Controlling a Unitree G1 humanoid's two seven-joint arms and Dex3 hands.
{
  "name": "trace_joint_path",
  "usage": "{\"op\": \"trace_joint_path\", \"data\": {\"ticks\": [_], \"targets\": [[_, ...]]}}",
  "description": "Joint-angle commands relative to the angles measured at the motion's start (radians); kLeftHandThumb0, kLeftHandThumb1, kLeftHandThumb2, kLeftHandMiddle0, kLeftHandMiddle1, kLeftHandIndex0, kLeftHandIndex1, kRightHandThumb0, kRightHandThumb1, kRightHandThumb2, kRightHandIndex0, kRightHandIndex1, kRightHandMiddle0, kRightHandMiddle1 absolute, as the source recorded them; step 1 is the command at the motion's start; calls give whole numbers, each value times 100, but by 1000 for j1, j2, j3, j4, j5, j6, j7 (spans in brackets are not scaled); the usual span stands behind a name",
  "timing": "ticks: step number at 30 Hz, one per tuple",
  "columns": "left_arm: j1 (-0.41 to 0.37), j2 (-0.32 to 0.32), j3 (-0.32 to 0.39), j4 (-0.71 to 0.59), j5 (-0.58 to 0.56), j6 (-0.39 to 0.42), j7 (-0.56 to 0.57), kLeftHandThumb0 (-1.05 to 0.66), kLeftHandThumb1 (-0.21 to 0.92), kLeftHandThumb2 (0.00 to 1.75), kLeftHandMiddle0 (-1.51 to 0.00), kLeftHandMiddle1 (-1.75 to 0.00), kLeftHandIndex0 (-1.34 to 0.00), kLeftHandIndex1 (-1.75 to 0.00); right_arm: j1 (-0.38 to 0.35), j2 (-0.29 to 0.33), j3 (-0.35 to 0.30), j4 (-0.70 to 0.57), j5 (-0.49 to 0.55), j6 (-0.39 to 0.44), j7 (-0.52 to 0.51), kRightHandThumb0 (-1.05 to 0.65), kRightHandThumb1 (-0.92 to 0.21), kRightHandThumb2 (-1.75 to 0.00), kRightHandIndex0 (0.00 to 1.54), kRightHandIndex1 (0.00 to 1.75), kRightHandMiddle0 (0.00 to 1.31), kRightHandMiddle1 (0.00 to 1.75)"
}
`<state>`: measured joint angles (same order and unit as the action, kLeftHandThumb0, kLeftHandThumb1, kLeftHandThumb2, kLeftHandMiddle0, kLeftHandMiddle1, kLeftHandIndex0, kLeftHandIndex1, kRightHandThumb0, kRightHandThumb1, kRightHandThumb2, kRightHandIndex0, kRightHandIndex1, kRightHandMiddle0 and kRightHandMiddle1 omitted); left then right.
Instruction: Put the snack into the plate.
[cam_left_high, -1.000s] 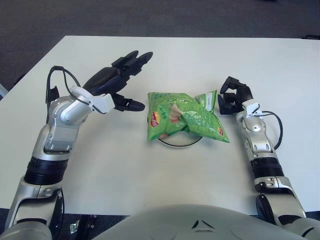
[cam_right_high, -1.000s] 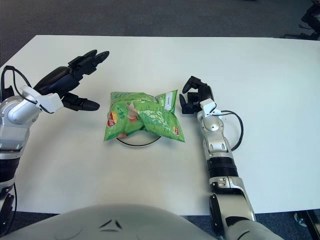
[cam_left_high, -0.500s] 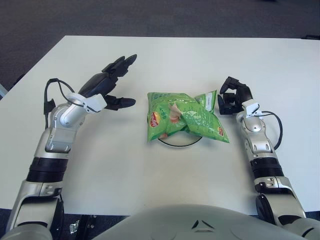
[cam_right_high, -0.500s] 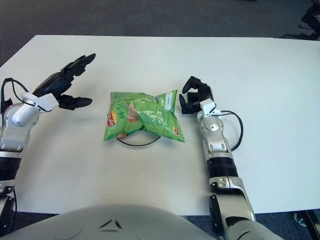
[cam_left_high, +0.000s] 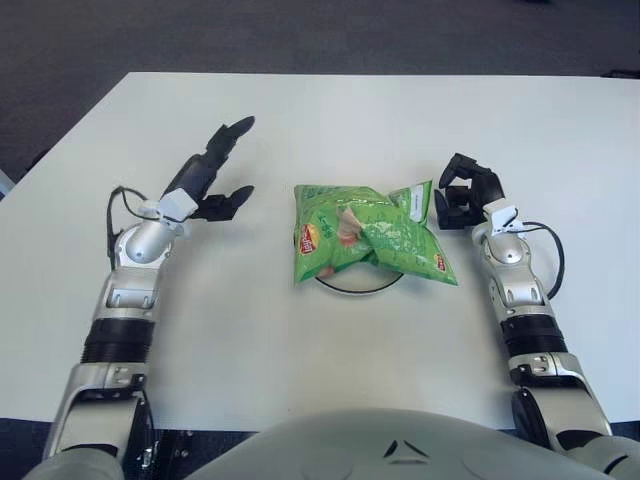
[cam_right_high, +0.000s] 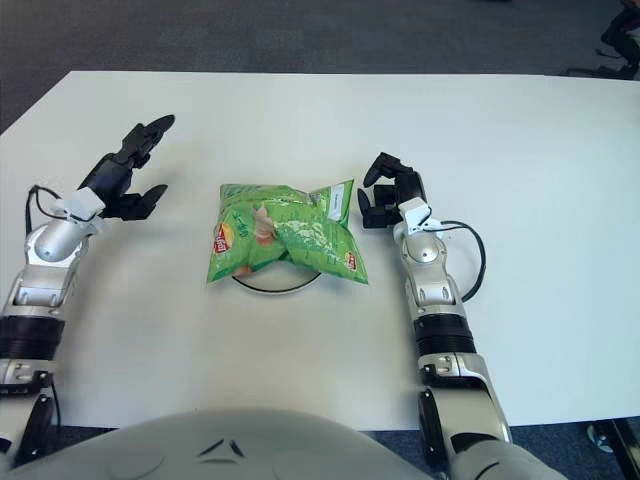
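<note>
The snack (cam_left_high: 370, 235) sits on the plate (cam_left_high: 356, 286), a light, crinkly, slippery bag, so I'd pinch a corner seam. My left hand (cam_left_high: 205, 180) has its fingers wide and empty; my right hand (cam_left_high: 464, 192) is curled beside the bag.

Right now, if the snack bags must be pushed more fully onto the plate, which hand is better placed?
The right hand, probably. It shows close beside the right edge of the snack bags, which cover the plate. The left hand is farther off, fingers spread.
</note>
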<state>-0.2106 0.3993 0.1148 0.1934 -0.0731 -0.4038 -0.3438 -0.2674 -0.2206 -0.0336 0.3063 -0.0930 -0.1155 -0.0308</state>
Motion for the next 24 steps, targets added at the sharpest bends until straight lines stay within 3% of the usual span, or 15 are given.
{"op": "trace_joint_path", "data": {"ticks": [1, 4, 7, 10, 24], "targets": [[-19, -54, 20, 18, -89, 9, -10, -105, 92, 72, -15, -14, 0, -46, 81, 13, 18, 55, -14, 50, 12, -54, -20, -147, 134, 175, 72, 175], [-14, -85, 21, -6, -96, 42, 24, -105, 92, 74, -17, -21, 0, -56, 81, 13, 18, 55, -16, 49, 11, -54, -19, -147, 134, 175, 72, 175], [-4, -101, 21, -32, -84, 68, 47, -105, 92, 80, -13, -48, 0, -71, 81, 12, 19, 56, -16, 48, 11, -54, -19, -147, 134, 175, 72, 175], [20, -121, 17, -84, -52, 109, 90, -103, 92, 88, -11, -64, 0, -80, 81, 12, 19, 56, -17, 49, 11, -54, -19, -147, 135, 175, 72, 175], [75, -228, 29, -171, -51, 209, 220, -91, 92, 99, -20, -93, 0, -111, 83, 14, 17, 52, -12, 56, 15, -54, -20, -147, 134, 175, 72, 175]]}}
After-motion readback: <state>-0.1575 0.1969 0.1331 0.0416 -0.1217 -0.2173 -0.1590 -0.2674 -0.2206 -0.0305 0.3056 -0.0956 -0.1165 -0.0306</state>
